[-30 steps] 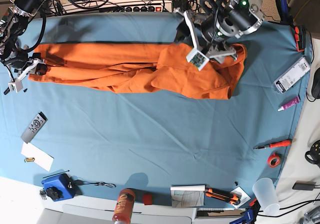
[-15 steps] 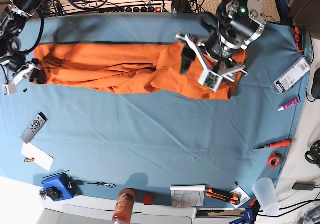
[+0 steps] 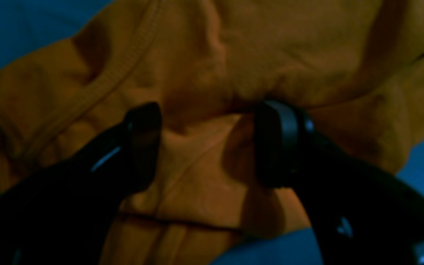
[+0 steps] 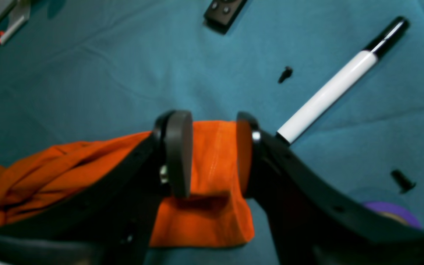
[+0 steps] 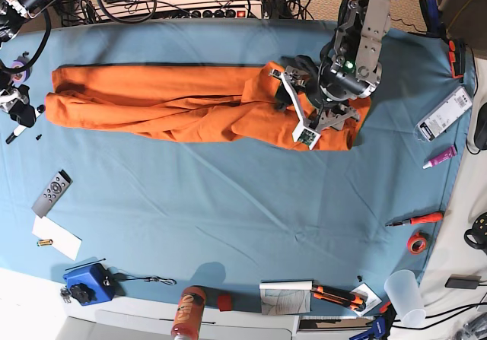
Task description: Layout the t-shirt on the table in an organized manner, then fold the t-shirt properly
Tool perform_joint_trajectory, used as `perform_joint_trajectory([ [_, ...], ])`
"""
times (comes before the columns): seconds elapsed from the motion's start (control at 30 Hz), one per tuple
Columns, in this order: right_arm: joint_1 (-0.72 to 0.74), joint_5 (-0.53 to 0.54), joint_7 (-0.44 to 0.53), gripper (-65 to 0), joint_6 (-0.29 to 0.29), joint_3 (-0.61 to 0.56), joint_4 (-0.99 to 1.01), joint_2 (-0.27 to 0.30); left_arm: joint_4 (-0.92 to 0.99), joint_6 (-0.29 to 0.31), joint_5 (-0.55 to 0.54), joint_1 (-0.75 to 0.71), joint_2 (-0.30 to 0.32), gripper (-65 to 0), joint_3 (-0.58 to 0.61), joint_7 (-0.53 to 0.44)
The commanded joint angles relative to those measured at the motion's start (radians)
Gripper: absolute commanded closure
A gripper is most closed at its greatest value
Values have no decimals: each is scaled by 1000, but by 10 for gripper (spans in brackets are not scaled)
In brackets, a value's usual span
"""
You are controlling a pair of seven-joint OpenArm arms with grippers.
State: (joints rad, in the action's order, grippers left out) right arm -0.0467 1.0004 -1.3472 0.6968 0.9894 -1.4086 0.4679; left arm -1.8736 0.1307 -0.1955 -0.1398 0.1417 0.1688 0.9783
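Observation:
The orange t-shirt [image 5: 175, 100] lies as a long, rumpled band across the far part of the teal table [image 5: 228, 203]. My left gripper [image 5: 329, 118] hovers above its bunched right end. In the left wrist view that gripper [image 3: 212, 143] is open, its black fingers [image 3: 144, 143] wide apart and held above wrinkled cloth [image 3: 271, 55]. At the table's left edge my right gripper [image 5: 21, 115] sits just off the shirt's left end. In its own view it [image 4: 210, 154] is open, with the shirt's flat hem corner [image 4: 212, 217] showing in the gap.
A white marker [image 4: 329, 95], two black screws [image 4: 285, 73] and a purple tape roll [image 4: 385, 213] lie by the right gripper. A remote [image 5: 52, 192], paper [image 5: 57, 237] and blue box [image 5: 87, 283] sit front left. A screwdriver [image 5: 415, 220], red tape [image 5: 416, 243] and cup [image 5: 403, 294] sit front right.
The left arm came down closer to the shirt's right end. The right gripper drew back to the left off the shirt's left end, which now lies on the table.

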Motion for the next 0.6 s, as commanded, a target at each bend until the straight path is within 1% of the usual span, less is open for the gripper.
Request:
perform_joint_trajectory([
  [0.0,8,28,16,-206,1,7,-16,31,-16,0,2,16,0,-405,-2,-13],
  [0.13,8,28,8,-206,1,7,-16,31,-28,0,5,24,0,-405,-2,31],
  [0.23,6,28,-37,-210,1,6,-16,34,-87,0,1,23,0,-405,-2,70],
  [0.27,-2,31,-49,-237,1,3,-16,39,-113,0,1,23,0,-405,-2,77],
  [0.37,-48,51,-49,-350,1,-33,-16,68,-185,0,1,23,0,-405,-2,80],
  [0.4,-63,50,-49,-365,1,-46,-16,77,-206,0,1,23,0,-405,-2,81],
  [0.43,-73,50,-49,-366,1,-54,-16,81,-220,0,2,23,0,-405,-2,83],
  [0.57,-74,47,-49,-365,1,-55,-8,62,-235,0,1,23,0,-405,-2,97],
])
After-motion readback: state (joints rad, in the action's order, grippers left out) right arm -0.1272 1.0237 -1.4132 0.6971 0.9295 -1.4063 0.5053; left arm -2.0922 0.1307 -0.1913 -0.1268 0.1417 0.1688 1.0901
